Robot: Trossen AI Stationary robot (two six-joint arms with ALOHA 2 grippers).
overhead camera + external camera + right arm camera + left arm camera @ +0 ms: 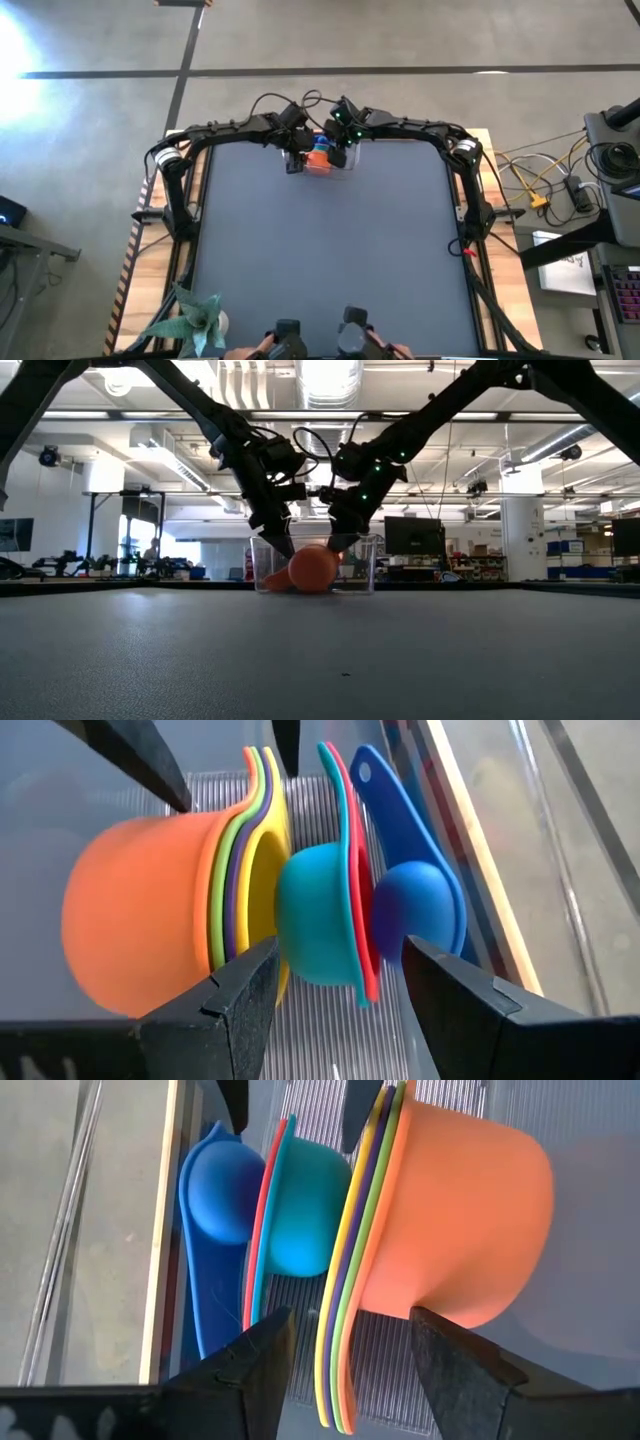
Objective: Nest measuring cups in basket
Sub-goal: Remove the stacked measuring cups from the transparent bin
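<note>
All the measuring cups (440,1210) lie in the basket (366,565) at upper centre, not fully nested; left gripper (345,1340) and right gripper (335,970) straddle them, jaws half open.

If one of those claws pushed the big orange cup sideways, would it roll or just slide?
Probably it would rock or roll a little: the orange cup lies on its rounded side in the clear basket. It likely wouldn't go far, since green, purple and yellow cups sit nested inside it and their flat handles stick out. It looks like stiff, light plastic, so it should shift easily.
</note>
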